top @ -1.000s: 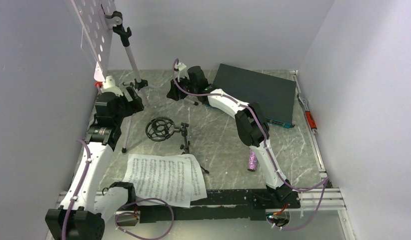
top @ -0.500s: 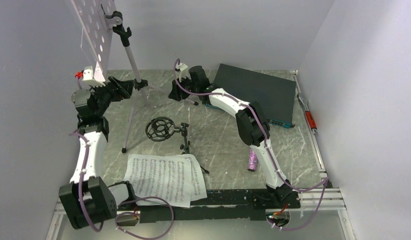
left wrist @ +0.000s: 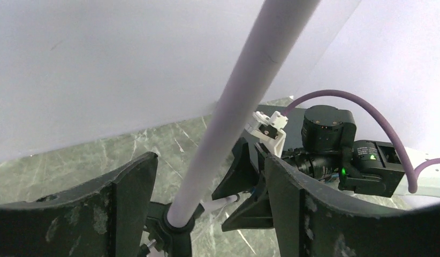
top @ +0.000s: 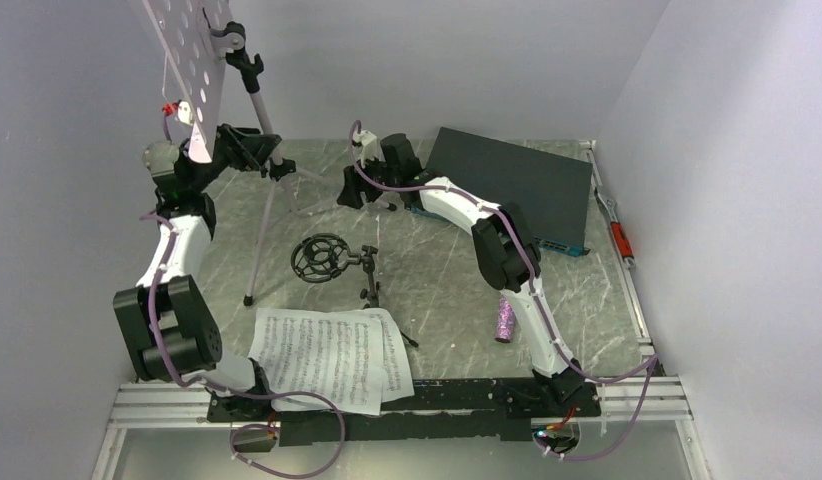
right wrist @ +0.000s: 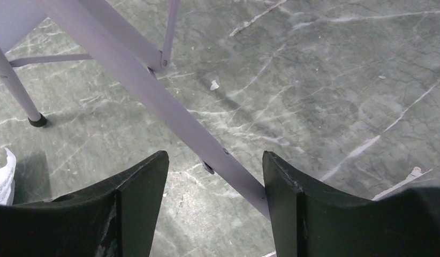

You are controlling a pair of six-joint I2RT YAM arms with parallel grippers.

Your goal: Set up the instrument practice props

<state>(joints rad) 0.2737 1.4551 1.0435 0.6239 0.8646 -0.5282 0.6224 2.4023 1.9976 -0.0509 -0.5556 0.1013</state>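
The music stand [top: 192, 60] stands at the desk's [top: 437, 280] 10 o'clock, its perforated panel high against the back wall and its tripod legs spread on the marble. The left claw [left wrist: 210, 160] straddles the pole [left wrist: 244, 101] just above the leg hub, fingers apart with a gap on both sides, so nothing is clamped. The right claw [right wrist: 215, 155] hangs over one leg [right wrist: 153, 96] at about 12 o'clock, its fingers also apart and the leg running between them untouched.

The step in hand looks like placing and steadying the stand. The other props wait. The sheets [top: 327, 355] lie flat at 7 o'clock, the ring tripod [top: 332, 258] sits near the centre, and the microphone [top: 505, 320] lies at 4 o'clock beside the right arm.

The next move probably calls for one claw to close squarely on the thin pole or leg before any shift. A glancing touch could tip the tall, top-heavy stand.
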